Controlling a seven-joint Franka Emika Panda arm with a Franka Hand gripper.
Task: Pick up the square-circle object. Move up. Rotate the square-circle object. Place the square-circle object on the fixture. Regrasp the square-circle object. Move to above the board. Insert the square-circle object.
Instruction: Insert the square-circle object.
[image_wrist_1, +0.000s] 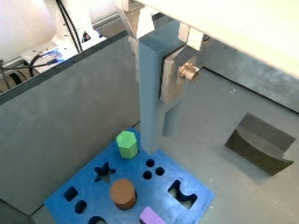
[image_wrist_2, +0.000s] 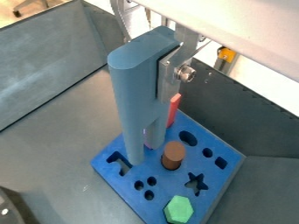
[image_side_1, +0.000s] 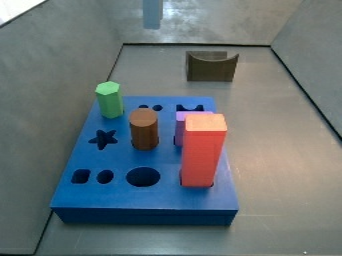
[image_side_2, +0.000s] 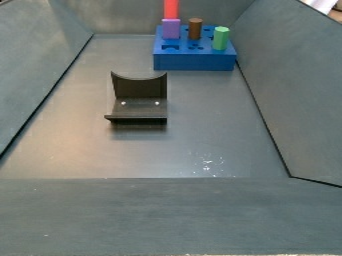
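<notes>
Grey walls enclose a grey floor (image_side_1: 267, 130), and on it lies the blue board (image_side_1: 140, 195) with the red block (image_side_1: 203, 150), brown cylinder (image_side_1: 143, 130) and green hexagonal peg (image_side_1: 108, 99) standing in its holes. High over the board, the tool (image_wrist_2: 163, 66) grips the square-circle object (image_wrist_2: 138, 101) near its upper end, so the peg hangs upright. Beyond the board sits the fixture (image_side_1: 210, 65), bare. I judge this the move above the board: keep the peg vertical, centre its lower end over a free matching hole clear of the red block, then descend slowly.
</notes>
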